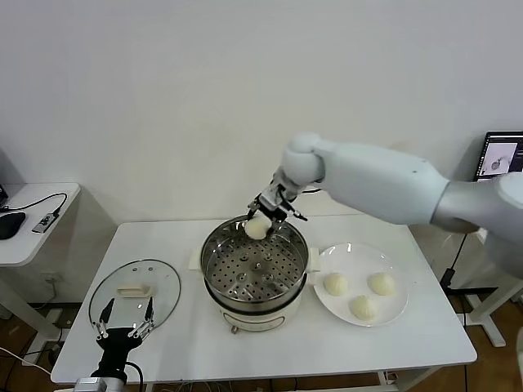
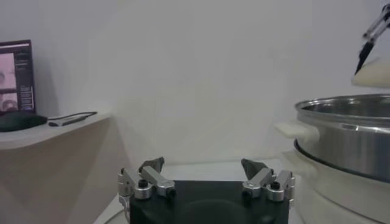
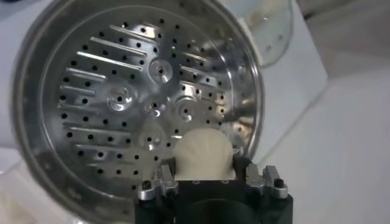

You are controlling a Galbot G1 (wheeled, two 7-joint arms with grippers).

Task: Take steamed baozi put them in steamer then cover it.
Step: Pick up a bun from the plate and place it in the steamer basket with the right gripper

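Note:
My right gripper is shut on one off-white baozi and holds it above the far rim of the steamer. In the right wrist view the held baozi sits between the jaws over the perforated tray, which has nothing on it. Three more baozi lie on the white plate to the steamer's right. The glass cover with its cream handle lies flat on the table at the left. My left gripper stands open near the table's front left, at the cover's near edge.
The white plate sits close to the steamer's right side. A side desk with a cable and a mouse stands to the left. A monitor shows at the far right. In the left wrist view the steamer wall rises at the side.

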